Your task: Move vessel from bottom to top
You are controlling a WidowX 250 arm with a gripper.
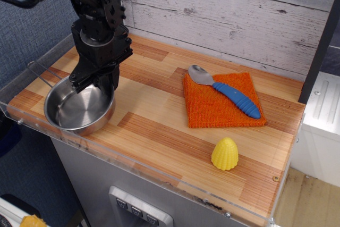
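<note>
While the wooden surface (159, 131) is seen spanning most of the view, its near left corner is occupied by the vessel (79, 109), whose far rim is clenched by the gripper (95, 82). The vessel is seen tipped slightly, its thin wire handle pointed away to the left. An orange cloth (223, 102) is laid well apart to the right, with a blue-handled spoon (226, 90) rested diagonally on it. A yellow corn toy (225, 153) is stood upright near the front right.
</note>
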